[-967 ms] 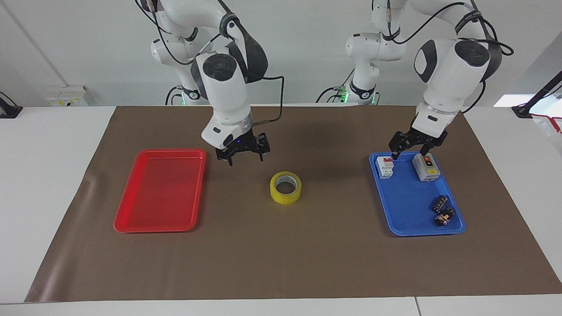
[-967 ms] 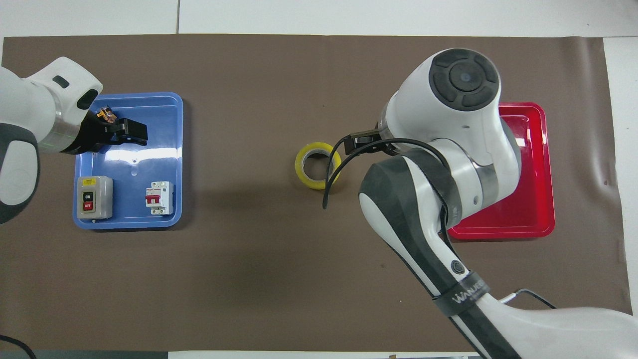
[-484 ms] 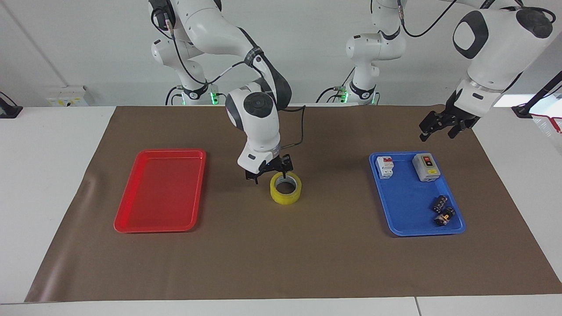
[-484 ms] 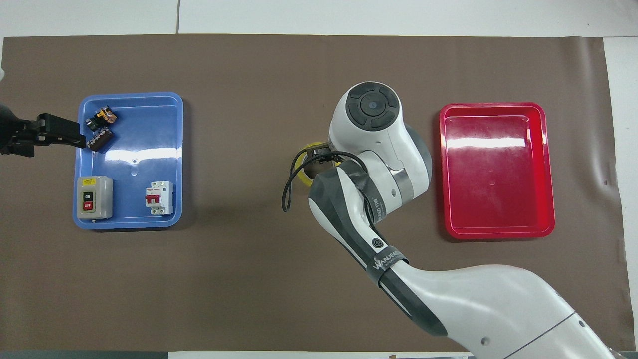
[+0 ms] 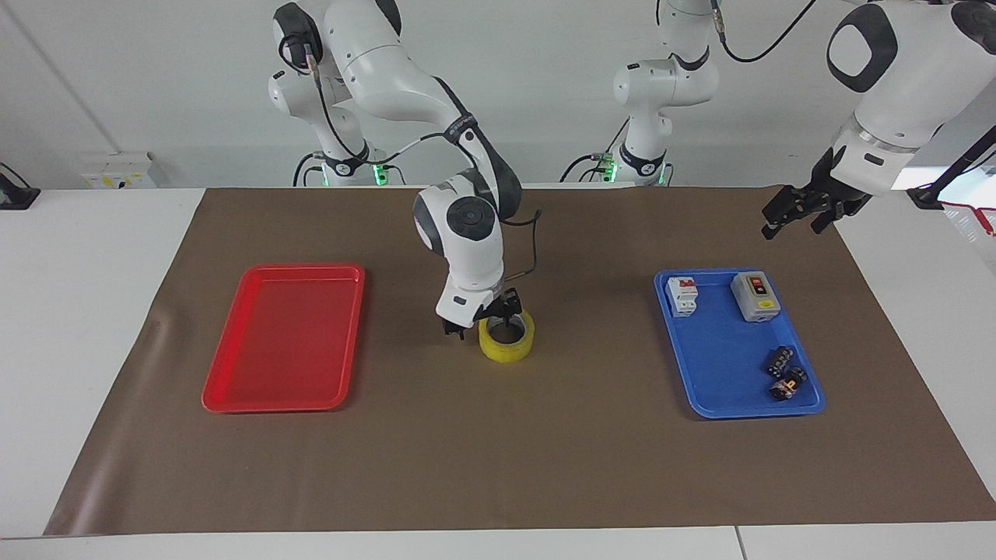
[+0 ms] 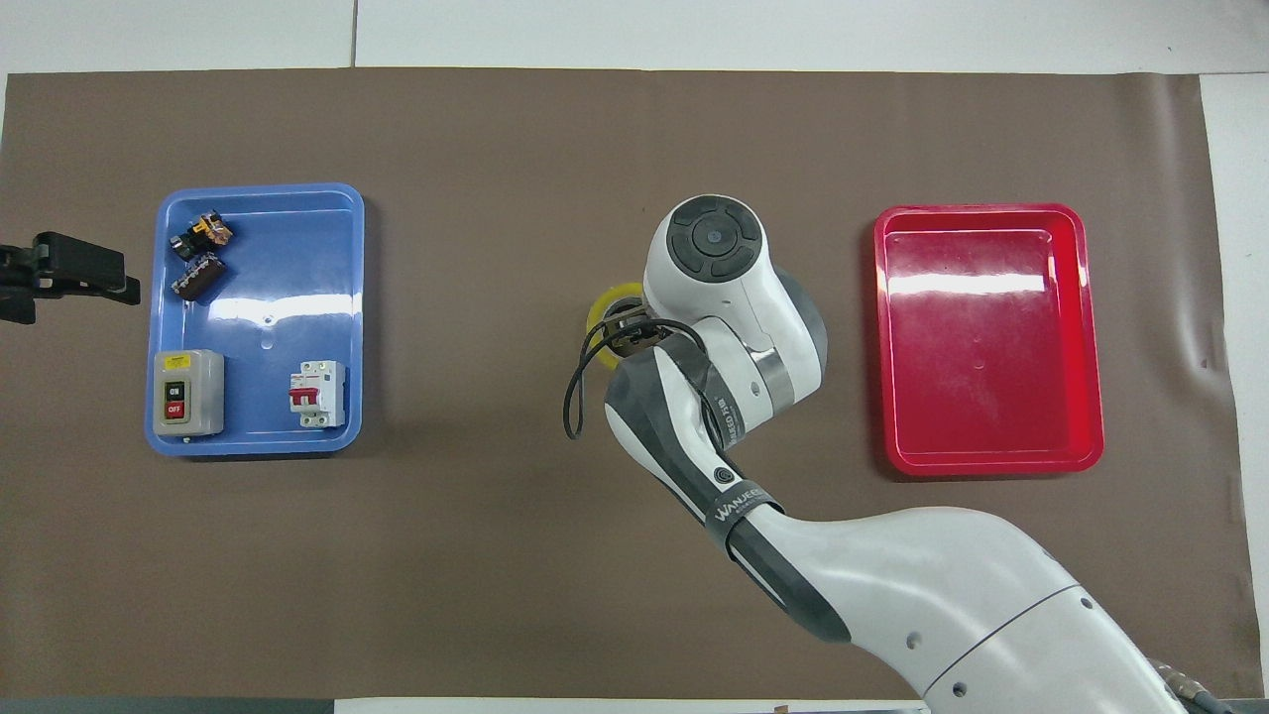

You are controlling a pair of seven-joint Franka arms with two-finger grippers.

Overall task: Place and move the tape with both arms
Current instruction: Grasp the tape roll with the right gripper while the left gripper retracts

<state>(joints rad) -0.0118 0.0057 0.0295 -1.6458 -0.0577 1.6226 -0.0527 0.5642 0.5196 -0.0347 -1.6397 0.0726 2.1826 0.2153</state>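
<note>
The tape (image 5: 507, 344), a yellow ring, lies flat on the brown mat (image 5: 498, 467) midway between the two trays. My right gripper (image 5: 482, 320) is down at the tape and open. One finger (image 5: 510, 306) reaches into the ring's hole and the other stands outside the wall, on the side toward the red tray. In the overhead view the right wrist covers most of the tape (image 6: 599, 311). My left gripper (image 5: 803, 211) hangs open and empty, raised over the mat's edge beside the blue tray, also seen as the left gripper (image 6: 69, 280).
An empty red tray (image 5: 284, 342) lies toward the right arm's end. The blue tray (image 5: 724, 365) toward the left arm's end holds a grey switch box (image 5: 755, 296), a white breaker (image 5: 682, 296) and two small dark parts (image 5: 784, 373). The bases of my two arms (image 5: 646, 117) stand at the table's robot end.
My right gripper swung from beside the red tray down onto the tape, open around its wall. My left gripper rose off the blue tray and drew back toward the left arm's end.
</note>
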